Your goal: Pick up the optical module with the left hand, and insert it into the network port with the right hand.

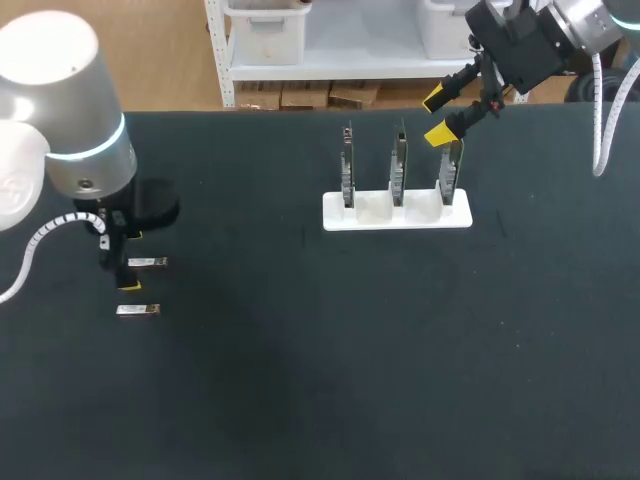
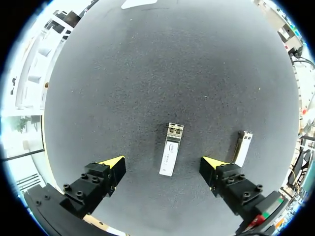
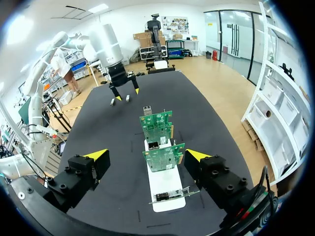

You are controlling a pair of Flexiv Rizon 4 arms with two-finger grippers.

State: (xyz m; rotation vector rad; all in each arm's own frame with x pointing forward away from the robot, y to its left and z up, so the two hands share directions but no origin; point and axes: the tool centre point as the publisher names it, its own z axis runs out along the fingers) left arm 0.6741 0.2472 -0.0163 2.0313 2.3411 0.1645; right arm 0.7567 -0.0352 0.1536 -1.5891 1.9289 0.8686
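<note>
Two small silver optical modules lie on the black table at the left. My left gripper [image 1: 130, 262] hangs open just over the farther one [image 1: 148, 262] [image 2: 171, 149], which lies between its yellow tips untouched. The second module [image 1: 138, 310] [image 2: 243, 147] lies just outside one finger. At the back, a white holder [image 1: 397, 212] [image 3: 165, 184] carries three upright green circuit boards [image 1: 398, 165] [image 3: 162, 156] with network ports. My right gripper [image 1: 440, 115] [image 3: 147, 155] hovers open above the rightmost board and holds nothing.
The black table [image 1: 320, 380] stretches bare between the modules and the holder. In the right wrist view my left gripper [image 3: 123, 91] stands far ahead, beyond the row of boards.
</note>
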